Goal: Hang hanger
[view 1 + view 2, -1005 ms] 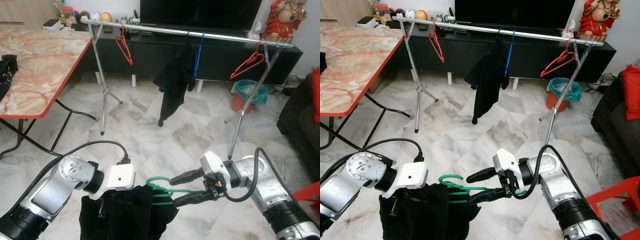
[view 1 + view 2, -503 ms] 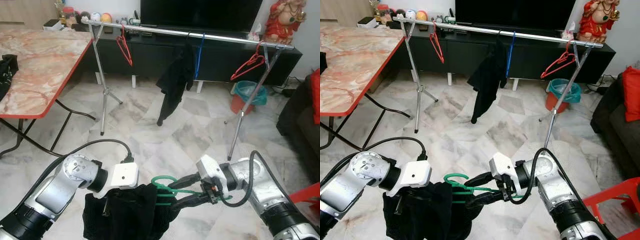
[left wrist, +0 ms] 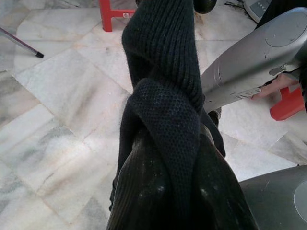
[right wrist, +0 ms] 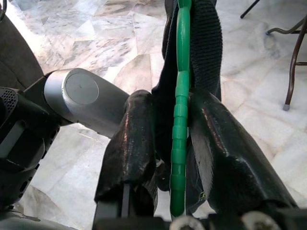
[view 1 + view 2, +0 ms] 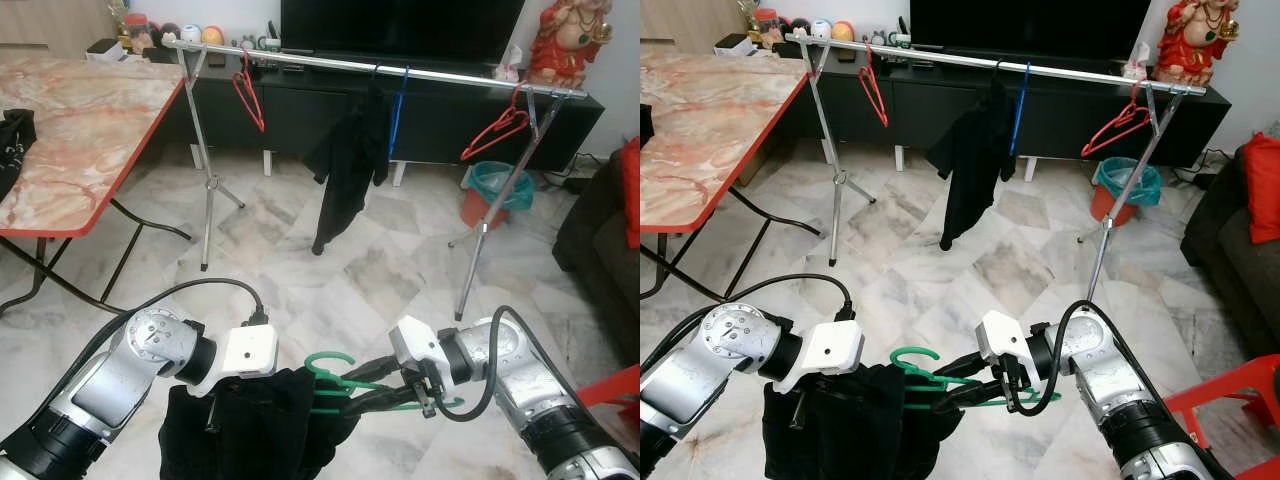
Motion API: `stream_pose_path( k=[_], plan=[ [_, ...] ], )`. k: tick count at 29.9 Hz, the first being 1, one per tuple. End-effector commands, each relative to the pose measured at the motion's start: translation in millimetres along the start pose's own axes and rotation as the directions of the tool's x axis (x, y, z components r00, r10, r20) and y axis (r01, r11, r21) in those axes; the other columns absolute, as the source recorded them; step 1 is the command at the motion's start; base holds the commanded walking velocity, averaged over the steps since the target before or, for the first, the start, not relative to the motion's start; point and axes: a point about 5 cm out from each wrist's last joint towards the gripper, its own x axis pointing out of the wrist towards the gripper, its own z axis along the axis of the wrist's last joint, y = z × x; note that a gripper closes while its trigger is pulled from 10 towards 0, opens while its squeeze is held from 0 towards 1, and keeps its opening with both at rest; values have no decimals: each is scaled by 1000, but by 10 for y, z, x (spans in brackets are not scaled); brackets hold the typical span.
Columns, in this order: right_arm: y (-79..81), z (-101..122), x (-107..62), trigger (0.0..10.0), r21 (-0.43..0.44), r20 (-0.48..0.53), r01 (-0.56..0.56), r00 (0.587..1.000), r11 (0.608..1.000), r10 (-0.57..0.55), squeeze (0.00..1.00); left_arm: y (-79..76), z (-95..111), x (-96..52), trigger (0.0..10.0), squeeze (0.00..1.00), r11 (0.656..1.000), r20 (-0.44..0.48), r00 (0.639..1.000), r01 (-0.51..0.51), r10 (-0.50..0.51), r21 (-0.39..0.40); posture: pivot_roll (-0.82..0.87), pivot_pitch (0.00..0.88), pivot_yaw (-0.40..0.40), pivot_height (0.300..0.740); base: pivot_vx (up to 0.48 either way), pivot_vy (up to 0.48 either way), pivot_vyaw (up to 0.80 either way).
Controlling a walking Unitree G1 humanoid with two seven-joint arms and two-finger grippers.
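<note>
Both arms reach forward low over the marble floor (image 5: 380, 270), bent at the elbow, with the wrists turned in toward each other.

The left gripper (image 3: 168, 191) points down from its white wrist block, and its fingers (image 3: 144, 191) are closed on a fold of a black knitted garment (image 5: 250, 425). The garment hangs bunched below it. In the left wrist view the knit wraps over and between the two fingers.

The right gripper (image 5: 375, 385) lies nearly level, its fingers pointing toward the robot's left. They are apart around the upper bar of a green hanger (image 5: 335, 375). In the right wrist view the green bar (image 4: 178, 115) runs straight between the two black fingers (image 4: 134, 143), which stand apart around it with black cloth behind.

The hanger sits between the two grippers, low in front of the robot. Its hook curls up just beside the left wrist, and its left end is buried in the black garment.

Well beyond the arms stands a metal clothes rail (image 5: 380, 68) on tripod legs. On it hang a red hanger (image 5: 248, 95) near its left end, a black garment and a blue hanger (image 5: 398, 105) in the middle, and another red hanger (image 5: 497, 128) near the right end. A marble-topped table with a red edge (image 5: 90, 130) stands at the left. A dark TV cabinet (image 5: 300, 110) runs behind the rail.
</note>
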Motion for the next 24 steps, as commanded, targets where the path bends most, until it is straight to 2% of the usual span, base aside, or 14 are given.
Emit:
stream_pose_path(
  k=[1, 14, 24],
  plan=[
    [17, -47, -22, 0, 11, -35, -6, 999, 1000, 7, 0, 78, 107, -73, 10000, 0, 999, 19, 999, -31, 30, 37, 45, 0, -87, 740, 0, 0, 0],
    [-11, -55, 1, 0, 1, -47, 7, 999, 1000, -7, 0, 94, 135, -108, 10000, 0, 999, 42, 998, -40, 38, 34, 46, 0, -80, 740, 0, 0, 0],
    [-47, -42, -9, 0, -11, -54, 35, 998, 999, -35, 0, 164, 237, -154, 10000, 0, 996, 120, 989, -83, 80, 24, 36, 0, -70, 740, 0, 0, 0]
  ],
)
